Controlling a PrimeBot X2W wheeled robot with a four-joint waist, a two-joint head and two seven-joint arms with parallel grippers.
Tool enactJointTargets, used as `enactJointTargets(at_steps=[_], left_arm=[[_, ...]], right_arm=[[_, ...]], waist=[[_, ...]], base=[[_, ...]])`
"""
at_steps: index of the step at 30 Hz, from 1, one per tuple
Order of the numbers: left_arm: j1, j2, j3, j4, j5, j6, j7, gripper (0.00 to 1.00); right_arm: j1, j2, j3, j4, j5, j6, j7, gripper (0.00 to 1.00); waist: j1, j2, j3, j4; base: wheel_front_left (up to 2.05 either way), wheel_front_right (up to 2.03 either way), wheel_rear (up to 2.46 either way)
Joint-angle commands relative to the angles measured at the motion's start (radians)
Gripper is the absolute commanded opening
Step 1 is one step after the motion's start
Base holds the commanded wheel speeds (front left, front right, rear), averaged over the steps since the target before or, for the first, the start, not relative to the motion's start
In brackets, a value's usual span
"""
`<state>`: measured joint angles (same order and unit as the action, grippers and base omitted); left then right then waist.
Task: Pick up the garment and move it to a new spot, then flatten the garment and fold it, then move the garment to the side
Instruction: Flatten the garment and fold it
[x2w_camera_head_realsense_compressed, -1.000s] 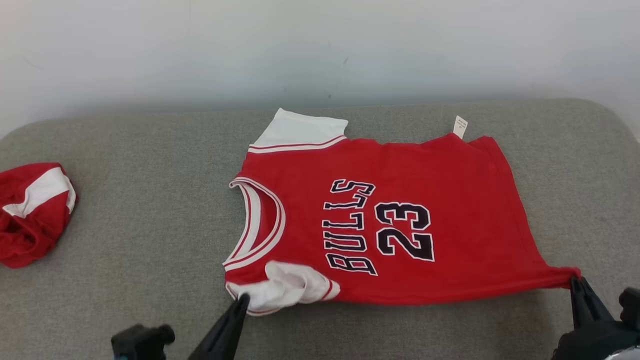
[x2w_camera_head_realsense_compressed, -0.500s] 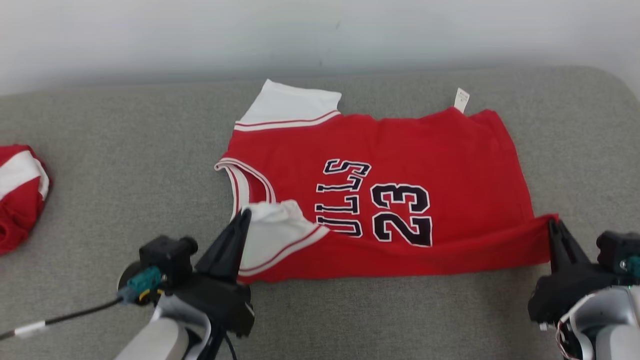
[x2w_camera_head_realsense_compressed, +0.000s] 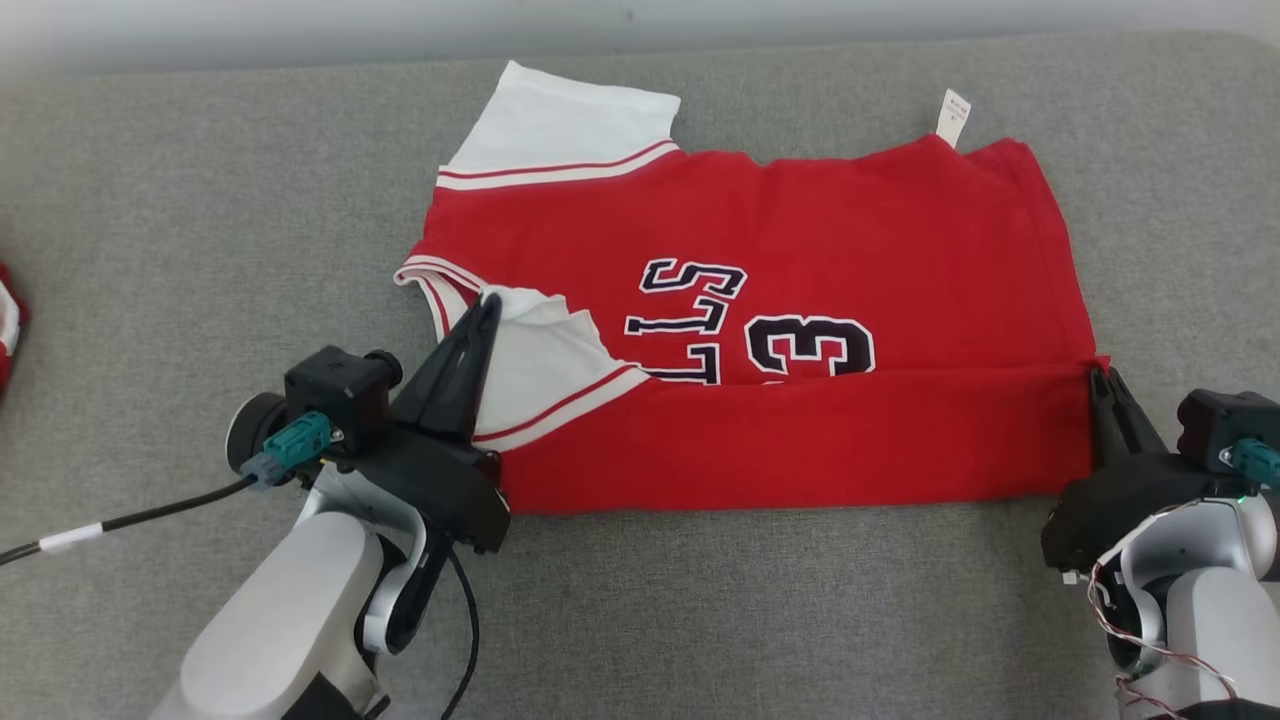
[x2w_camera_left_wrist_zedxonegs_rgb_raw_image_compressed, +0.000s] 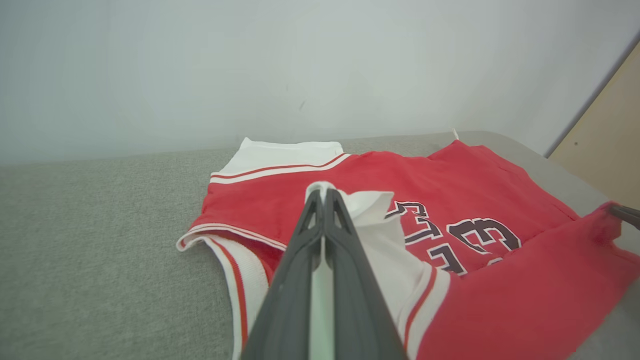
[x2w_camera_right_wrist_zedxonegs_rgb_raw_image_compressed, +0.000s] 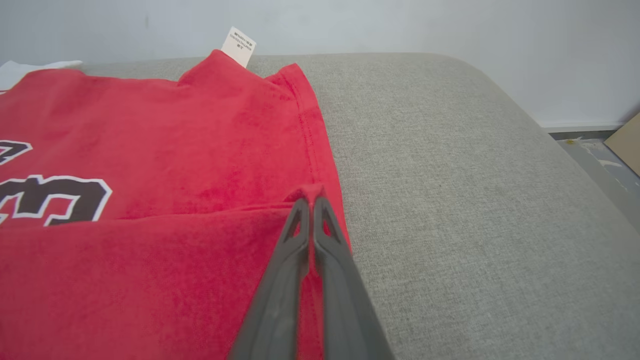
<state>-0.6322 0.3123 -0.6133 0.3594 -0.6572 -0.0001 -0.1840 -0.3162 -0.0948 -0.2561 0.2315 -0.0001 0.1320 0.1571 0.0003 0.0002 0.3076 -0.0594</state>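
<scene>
**Folding the jersey's near edge over, both corners pinched.**

The left gripper (x2w_camera_head_realsense_compressed: 487, 303) has its fingers pressed together on the white near sleeve (x2w_camera_head_realsense_compressed: 545, 365). The jersey (x2w_camera_head_realsense_compressed: 800, 220) lies mid-cushion (x2w_camera_head_realsense_compressed: 200, 200), with its near strip turned over the black lettering. The right gripper (x2w_camera_head_realsense_compressed: 1099, 376) pinches the red hem corner. To fold well, carry both corners level and at one pace toward the far edge, so the crease runs straight. The jersey is a soft, matte knit with ribbed, red-striped trim. The grey woven cushion, probably a sofa seat, has rounded corners.
</scene>
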Motion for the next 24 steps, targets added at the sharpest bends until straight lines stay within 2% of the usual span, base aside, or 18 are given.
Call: enactJointTargets(at_steps=[1,7,9,10,11,12,13,18,24], left_arm=[[-0.019,-0.008,0.005,0.015,0.005,-0.001,-0.011,0.00],[-0.046,-0.011,0.003,0.046,0.014,-0.003,-0.017,0.00],[-0.056,-0.012,0.005,0.064,0.017,0.010,-0.014,0.00],[-0.062,-0.015,0.010,0.073,0.017,0.016,-0.016,0.00],[-0.071,-0.016,0.008,0.081,0.023,0.019,-0.018,0.00],[-0.078,-0.017,0.007,0.088,0.031,0.028,-0.023,0.47],[-0.081,-0.017,0.006,0.098,0.035,0.035,-0.029,1.00],[-0.074,-0.009,-0.016,0.121,0.073,0.045,-0.046,1.00],[0.042,0.050,-0.049,0.096,0.090,0.078,-0.013,1.00]], right_arm=[[-0.017,-0.005,0.002,0.013,-0.002,-0.003,-0.012,0.00],[-0.037,-0.009,0.002,0.052,-0.006,-0.003,-0.037,0.00],[-0.046,-0.005,-0.003,0.065,-0.003,-0.003,-0.045,0.00],[-0.051,-0.004,-0.003,0.071,-0.004,-0.003,-0.049,0.03],[-0.054,-0.003,-0.003,0.078,-0.005,-0.003,-0.055,0.26],[-0.054,-0.003,0.000,0.085,-0.005,-0.003,-0.056,0.67],[-0.054,-0.003,-0.002,0.092,-0.004,-0.003,-0.062,1.00],[-0.041,-0.012,-0.004,0.097,0.004,-0.003,-0.076,1.00],[0.028,-0.022,-0.021,0.036,0.025,-0.003,-0.053,1.00]], waist=[[-0.0003,-0.0002,0.013,-0.005],[-0.0003,-0.0002,0.017,-0.008],[-0.0003,-0.0002,0.017,-0.008],[-0.0003,-0.0002,0.017,-0.008],[-0.0003,-0.0002,0.015,-0.008],[-0.0003,-0.0002,0.013,-0.007],[-0.0003,-0.0002,0.008,-0.005],[-0.0003,-0.0002,-0.027,0.003],[-0.0003,-0.0002,-0.087,0.008]], base=[[0.00,0.00,0.00],[0.00,0.00,0.00],[0.00,0.00,0.00],[0.00,0.00,0.00],[0.00,0.00,0.00],[0.00,0.00,0.00],[0.00,0.00,0.00],[0.00,0.00,0.00],[0.00,0.00,0.00]])
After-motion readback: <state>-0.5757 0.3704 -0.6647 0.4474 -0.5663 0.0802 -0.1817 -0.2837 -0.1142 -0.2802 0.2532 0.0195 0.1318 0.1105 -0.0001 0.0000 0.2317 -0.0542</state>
